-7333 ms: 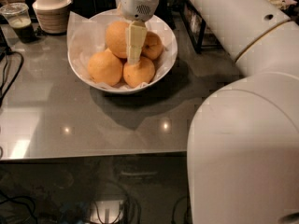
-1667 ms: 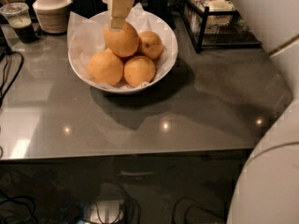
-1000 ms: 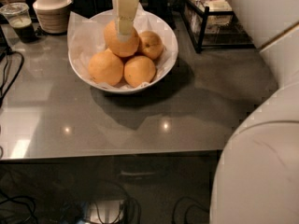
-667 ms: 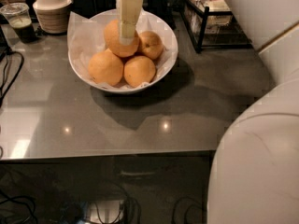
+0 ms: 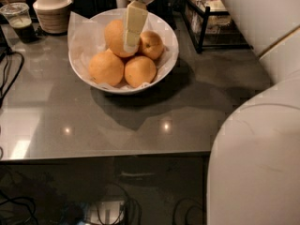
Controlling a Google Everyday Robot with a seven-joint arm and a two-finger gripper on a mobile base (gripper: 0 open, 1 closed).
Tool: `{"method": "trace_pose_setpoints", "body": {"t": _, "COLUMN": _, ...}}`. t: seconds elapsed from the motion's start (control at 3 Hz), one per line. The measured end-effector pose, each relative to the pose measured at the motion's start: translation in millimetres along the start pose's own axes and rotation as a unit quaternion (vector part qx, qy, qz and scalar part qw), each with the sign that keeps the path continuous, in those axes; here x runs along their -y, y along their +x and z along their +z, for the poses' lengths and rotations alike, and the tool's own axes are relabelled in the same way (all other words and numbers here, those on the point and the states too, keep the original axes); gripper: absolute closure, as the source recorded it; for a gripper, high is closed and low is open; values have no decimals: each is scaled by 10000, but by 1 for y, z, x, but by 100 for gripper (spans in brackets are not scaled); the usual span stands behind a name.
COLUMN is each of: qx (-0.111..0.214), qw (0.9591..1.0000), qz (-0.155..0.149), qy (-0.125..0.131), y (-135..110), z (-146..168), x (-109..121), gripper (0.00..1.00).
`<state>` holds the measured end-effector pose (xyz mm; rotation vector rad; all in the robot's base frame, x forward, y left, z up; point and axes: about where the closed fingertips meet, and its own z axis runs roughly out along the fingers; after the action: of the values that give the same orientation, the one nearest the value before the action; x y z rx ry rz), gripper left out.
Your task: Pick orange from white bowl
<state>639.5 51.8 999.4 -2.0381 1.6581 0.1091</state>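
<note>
The white bowl (image 5: 164, 67), lined with crumpled white paper, stands on the grey table at the back centre and holds several oranges. The orange (image 5: 115, 36), the largest one, lies at the bowl's back left. A smaller orange with a dark stem dimple (image 5: 152, 45) lies to its right, and two more lie in front. My gripper (image 5: 129, 43) reaches down from the top of the view over the bowl. Its cream-coloured part lies across the right side of the large orange. The far side of that orange is hidden.
A ribbed beige bowl with a white lid (image 5: 50, 11) and a plastic cup of dark drink (image 5: 19, 20) stand at the back left. A black wire rack (image 5: 211, 20) stands at the back right. A cable (image 5: 7, 74) lies at the left edge. My white arm body (image 5: 262, 149) fills the right side.
The gripper has risen a little and is still over the large orange. The oranges and the bowl have not moved.
</note>
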Motion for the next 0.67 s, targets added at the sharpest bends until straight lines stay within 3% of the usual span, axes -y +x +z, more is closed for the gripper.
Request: {"method": "trace_pose_setpoints", "body": {"t": 0.67, "qx": 387, "qw": 9988, "qz": 149, "qy": -267, "y": 6, "z": 30, "x": -4, "gripper": 0}}
